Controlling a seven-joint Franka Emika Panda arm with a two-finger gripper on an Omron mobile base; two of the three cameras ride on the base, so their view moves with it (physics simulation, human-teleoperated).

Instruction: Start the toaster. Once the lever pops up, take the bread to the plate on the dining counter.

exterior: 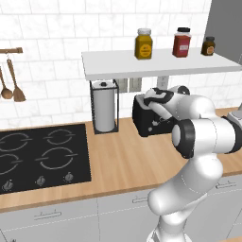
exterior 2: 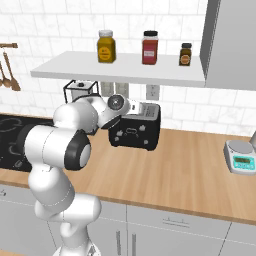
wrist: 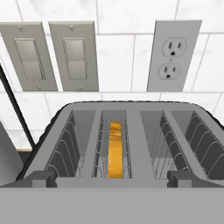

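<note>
Early stage: the bread (wrist: 115, 148) is sitting edge-on, deep in the second-from-left slot of the toaster (wrist: 131, 144), so by this evidence toasting may not yet have begun, and the lift-out and the carry to the plate are both remaining. The toaster (exterior: 150, 118) is standing on the wood counter (exterior: 123, 160) against the tiled wall, at about 3 o'clock from the paper-towel holder (exterior: 105, 106), with its other slots showing only wire guides. The tool (exterior 2: 131, 106) is hovering just above the toaster's top; whether it is wide or narrow cannot be told.
</note>
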